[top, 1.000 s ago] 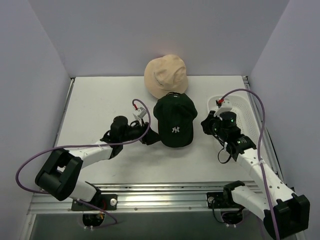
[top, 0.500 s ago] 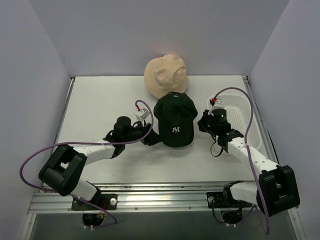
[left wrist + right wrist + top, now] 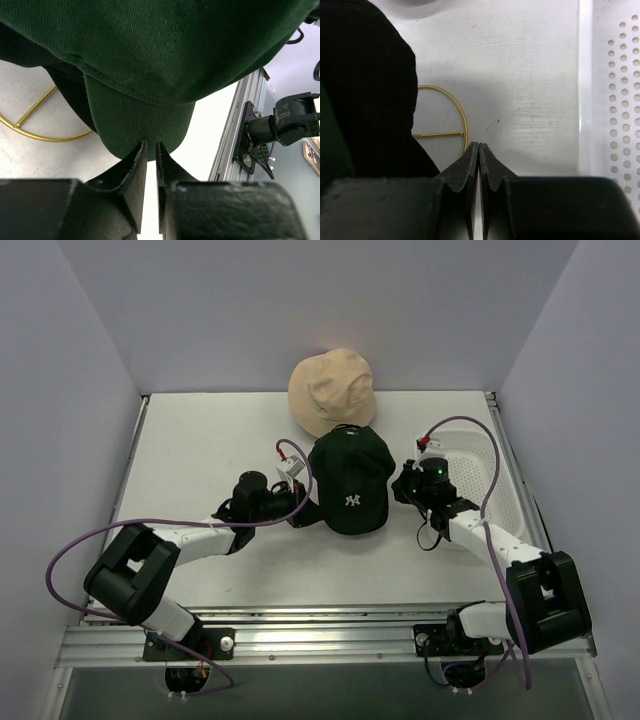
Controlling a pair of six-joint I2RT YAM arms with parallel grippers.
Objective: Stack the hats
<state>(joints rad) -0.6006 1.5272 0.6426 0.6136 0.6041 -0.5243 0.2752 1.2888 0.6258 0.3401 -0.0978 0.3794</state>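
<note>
A dark green hat with a white logo sits mid-table, and black hat fabric shows beneath it. Behind it, against the back wall, rests the tan bucket hat. My left gripper is at the green hat's left edge. In the left wrist view its jaws stand almost together, with the tips on the rim of the green brim. To the right of the hat, my right gripper is shut with nothing in it, above the bare table.
A thin gold wire frame lies on the table under the hats and also shows in the left wrist view. A white perforated tray stands at the right, close beside the right arm. The metal rail runs along the near edge.
My left gripper slid right up to the green hat's brim and its jaws narrowed onto it. The right gripper came down by the hat's right side.
</note>
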